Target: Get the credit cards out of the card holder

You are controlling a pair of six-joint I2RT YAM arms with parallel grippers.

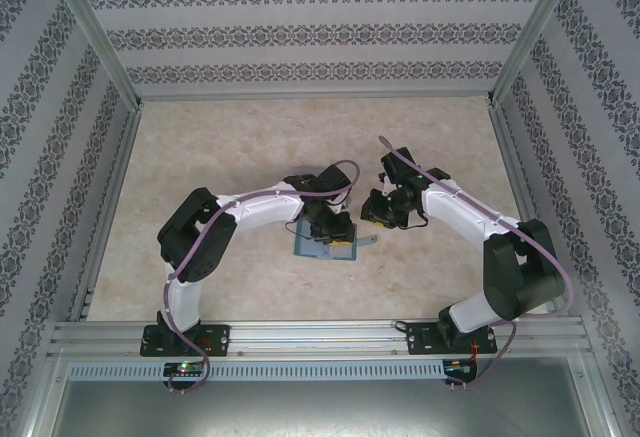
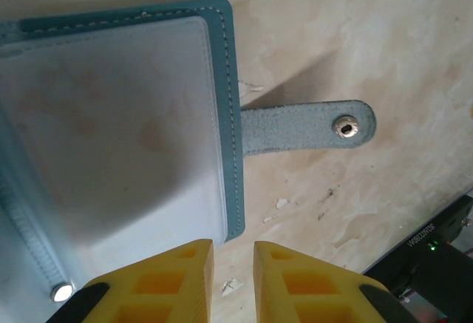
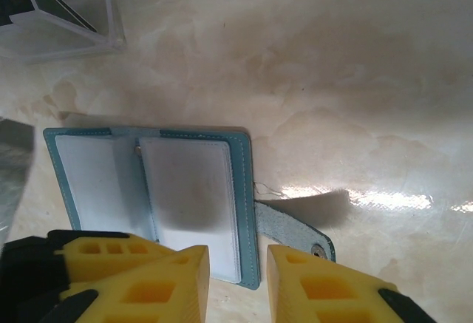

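Note:
The teal card holder (image 1: 316, 248) lies opened flat on the table, its frosted clear sleeves (image 2: 111, 116) facing up. Its strap tab (image 2: 295, 127) with a metal snap sticks out to the right. I cannot make out a card inside the sleeves. My left gripper (image 2: 233, 253) hovers over the holder's near right corner, open by a narrow gap with bare table between the fingers. My right gripper (image 3: 238, 260) is open too, with the card holder's (image 3: 192, 190) right edge and the strap tab (image 3: 284, 223) just beyond its tips. What looks like a credit card (image 3: 55, 1) with a dark band rests in the tray.
A clear plastic tray (image 3: 96, 38) stands on the table beyond the card holder. A blurred grey flat shape (image 3: 15, 168) shows at the left edge of the right wrist view. Patterned walls enclose the beige table (image 1: 250, 147) on three sides.

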